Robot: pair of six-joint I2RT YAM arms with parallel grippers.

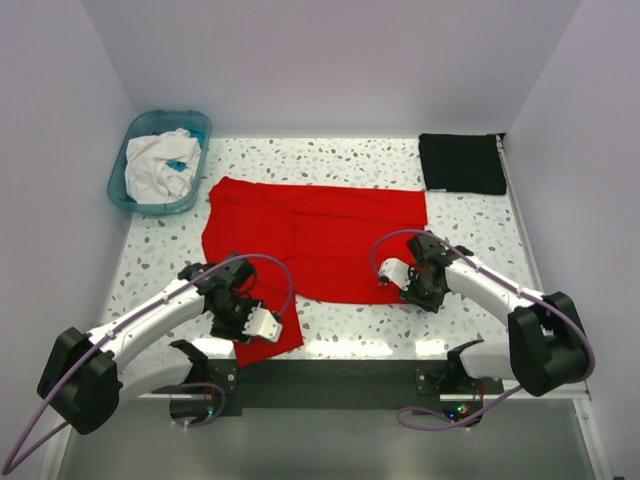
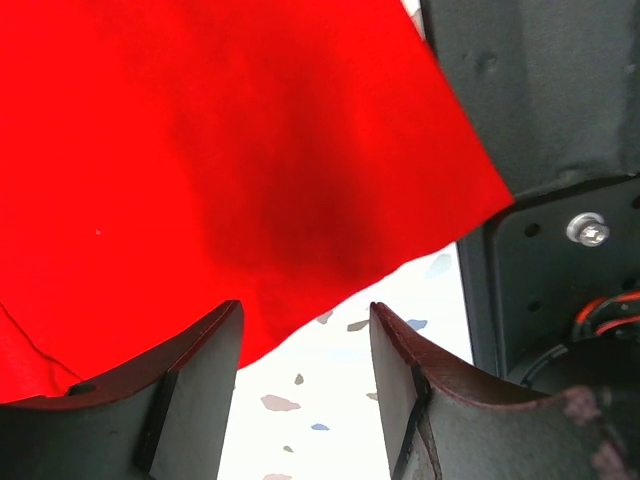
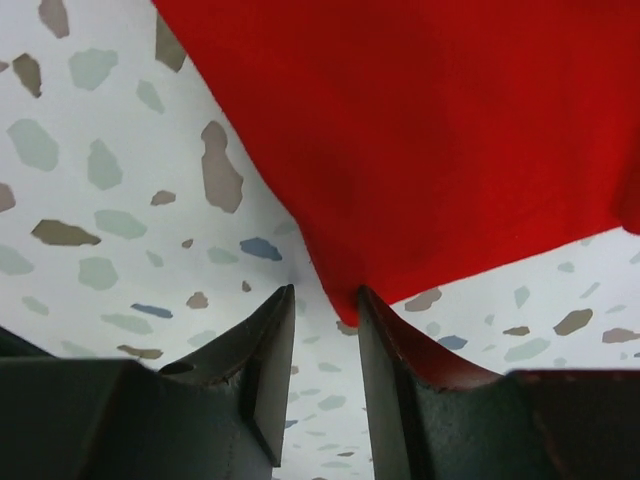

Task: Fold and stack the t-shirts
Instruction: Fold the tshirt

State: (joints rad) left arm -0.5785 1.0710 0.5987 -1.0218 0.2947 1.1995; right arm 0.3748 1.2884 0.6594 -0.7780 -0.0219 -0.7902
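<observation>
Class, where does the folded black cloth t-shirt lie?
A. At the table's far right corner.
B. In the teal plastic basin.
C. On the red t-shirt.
A: the folded black cloth t-shirt lies at the far right corner of the speckled table, apart from the red cloth t-shirt.

Speckled table (image 1: 470,215) carries red shirt (image 1: 320,235), black shirt (image 1: 461,163), basin (image 1: 170,114).

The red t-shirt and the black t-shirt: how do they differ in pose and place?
The red t-shirt lies spread out mid-table; the black t-shirt is a folded rectangle in the far right corner. The left gripper and right gripper, jaws open, are at the red t-shirt's near edge; neither is near the black t-shirt. Both lie on the table.
</observation>
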